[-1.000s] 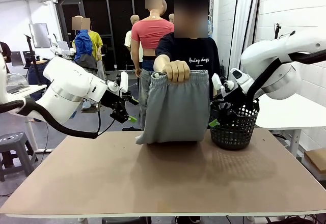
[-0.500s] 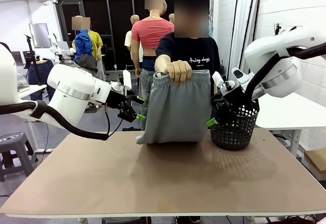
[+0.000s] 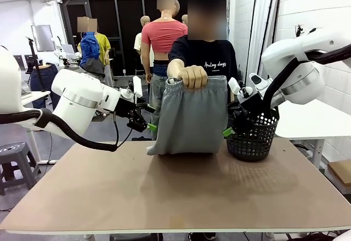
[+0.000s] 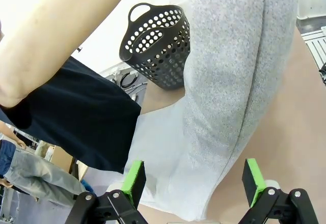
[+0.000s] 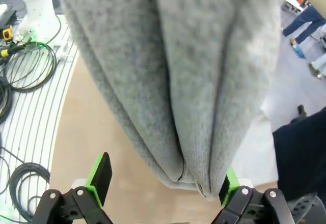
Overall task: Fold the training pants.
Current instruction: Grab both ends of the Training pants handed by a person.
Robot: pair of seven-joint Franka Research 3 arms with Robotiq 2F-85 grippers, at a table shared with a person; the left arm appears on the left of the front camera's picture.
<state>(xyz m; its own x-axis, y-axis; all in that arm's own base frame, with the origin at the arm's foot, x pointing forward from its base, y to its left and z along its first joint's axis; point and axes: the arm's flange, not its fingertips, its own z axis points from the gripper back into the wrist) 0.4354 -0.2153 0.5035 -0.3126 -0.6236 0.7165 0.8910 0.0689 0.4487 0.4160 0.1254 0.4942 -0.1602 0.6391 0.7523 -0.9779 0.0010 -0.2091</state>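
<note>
Against a second ago, the left arm is sitting closer in. The left jaws are now just beside the left edge of the training pants [image 3: 191, 115], where a clear gap showed before. The right jaws have edged slightly toward the pants' right side, in front of the black basket [image 3: 258, 139]. Over the last half second, hardly anything is changing.

The person's hand [image 3: 192, 76] is gripping the waistband at its middle and holding the pants up over the far side of the worktop [image 3: 175, 191]. Their lower end is hanging free above the surface.

Both sets of jaws are standing wide and gripping nothing, flanking the pants on either side.

In the left wrist view, grey cloth is hanging ahead of and between the green pads [image 4: 133, 180], apart from them. In the right wrist view, a fold is dropping between the pads [image 5: 100, 175], its edge close to one pad; I cannot tell whether they touch.
</note>
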